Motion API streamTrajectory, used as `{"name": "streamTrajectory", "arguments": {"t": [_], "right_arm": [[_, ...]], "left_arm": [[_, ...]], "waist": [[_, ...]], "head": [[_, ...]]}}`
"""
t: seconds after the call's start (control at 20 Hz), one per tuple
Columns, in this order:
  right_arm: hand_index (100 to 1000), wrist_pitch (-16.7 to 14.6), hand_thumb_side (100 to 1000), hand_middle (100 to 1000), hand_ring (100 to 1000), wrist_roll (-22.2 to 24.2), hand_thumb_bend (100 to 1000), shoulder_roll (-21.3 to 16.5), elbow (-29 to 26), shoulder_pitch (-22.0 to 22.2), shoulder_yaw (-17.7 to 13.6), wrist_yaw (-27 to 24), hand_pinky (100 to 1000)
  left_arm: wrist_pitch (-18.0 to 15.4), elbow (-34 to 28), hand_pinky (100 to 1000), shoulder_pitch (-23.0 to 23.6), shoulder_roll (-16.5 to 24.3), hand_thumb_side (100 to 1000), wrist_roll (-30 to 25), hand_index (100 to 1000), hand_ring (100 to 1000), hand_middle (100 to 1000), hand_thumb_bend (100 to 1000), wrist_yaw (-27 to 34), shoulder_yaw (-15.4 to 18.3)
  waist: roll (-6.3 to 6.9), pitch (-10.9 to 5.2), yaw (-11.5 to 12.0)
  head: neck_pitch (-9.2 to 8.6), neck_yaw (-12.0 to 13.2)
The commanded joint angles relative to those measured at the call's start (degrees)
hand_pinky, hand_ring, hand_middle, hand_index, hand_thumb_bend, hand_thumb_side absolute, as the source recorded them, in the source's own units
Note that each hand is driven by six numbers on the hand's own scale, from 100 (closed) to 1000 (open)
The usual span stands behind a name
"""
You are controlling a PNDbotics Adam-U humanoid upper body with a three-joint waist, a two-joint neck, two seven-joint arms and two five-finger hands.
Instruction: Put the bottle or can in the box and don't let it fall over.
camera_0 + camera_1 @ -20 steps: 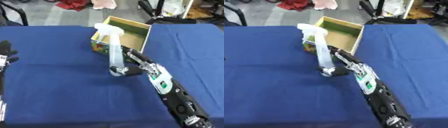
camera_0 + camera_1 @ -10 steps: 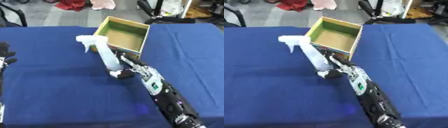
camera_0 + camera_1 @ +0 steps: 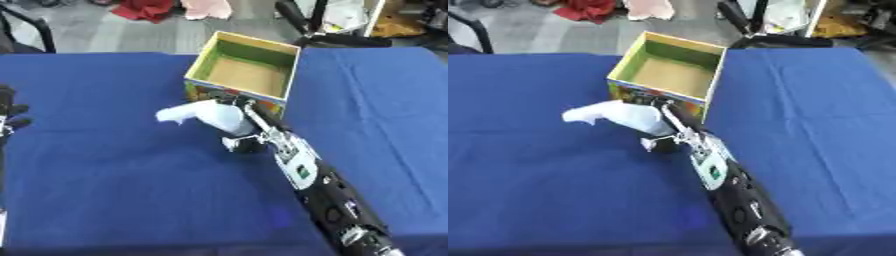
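Note:
A white spray bottle (image 3: 214, 116) is tipped far over, its nozzle pointing left and low over the blue table (image 3: 105, 190). My right hand (image 3: 248, 141) is curled round the bottle's base, just in front of the box's near wall. The open cardboard box (image 3: 248, 75) with green inner walls stands upright behind it with nothing inside. My left hand (image 3: 8, 107) is held above the table at the far left edge with its fingers level and relaxed, well away from the bottle.
My right forearm (image 3: 724, 185) runs from the lower right up to the bottle. Blue cloth covers the whole table. Beyond the far edge are a floor with red and pink cloth (image 3: 149, 7) and dark stands (image 3: 324, 30).
The bottle has swung from nearly upright to leaning far left, its nozzle dropping toward the table. My right hand has stayed on its base.

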Motion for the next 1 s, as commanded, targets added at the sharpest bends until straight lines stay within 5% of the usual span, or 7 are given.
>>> {"name": "streamTrajectory", "arguments": {"t": [0.05, 0.3, 0.6, 0.7, 0.8, 0.9, 1.0], "right_arm": [[380, 0.53, 100, 785, 883, -1.9, 100, -0.94, -2.62, -2.81, 0.1, -4.02, 1000], [377, 2.92, 100, 782, 878, -0.04, 100, -3.2, -6.06, -7.74, -0.16, -10.87, 1000], [374, 4.69, 100, 776, 872, -0.52, 100, -4.62, -4.56, -10.98, -1.73, -11.09, 1000], [399, 5.86, 100, 786, 884, -1.74, 100, -6.55, -2.58, -12.77, -3.68, -9.87, 1000], [553, 7.65, 129, 823, 912, -3.55, 100, -9.48, 0.36, -14.11, -6.61, -8.07, 1000], [787, 9.63, 378, 886, 949, -5.53, 110, -12.7, 3.58, -15.1, -9.83, -6.09, 1000], [922, 11.61, 511, 931, 975, -7.51, 250, -15.69, 6.8, -16.26, -13.04, -4.11, 1000]], "left_arm": [[-0.01, -0.74, 786, -0.51, 0.49, 804, -0.09, 902, 798, 856, 680, 0.23, -0.19], [-0.04, -0.77, 786, -0.7, 0.43, 804, -0.33, 902, 798, 856, 680, 0.3, -0.42], [-0.13, -0.77, 786, -0.94, 0.29, 803, -0.61, 902, 798, 856, 681, 0.42, -0.65], [-0.25, -0.96, 786, -2.14, 0.15, 803, -0.77, 902, 798, 856, 681, 0.74, -0.94], [-0.35, -1.01, 786, -3.04, 0.13, 803, -1.36, 902, 798, 856, 681, 1.06, -1.65], [-0.43, -1.01, 786, -3.47, 0.14, 803, -1.95, 902, 798, 856, 681, 1.25, -2.19], [-0.44, -0.97, 786, -3.63, 0.2, 803, -2.31, 902, 798, 855, 681, 1.29, -2.48]], "waist": [[0.08, -1.02, 0.17], [0.07, -1.01, 0.95], [0.29, -0.93, 2.0], [0.65, -0.18, 3.93], [0.62, 0.38, 6.84], [0.51, 0.8, 8.99], [0.33, 1.05, 10.31]], "head": [[-0.09, -0.21], [-0.09, -0.97], [-0.09, -1.89], [-0.09, -3.69], [-0.09, -6.06], [-0.09, -8.02], [-0.09, -9.3]]}}
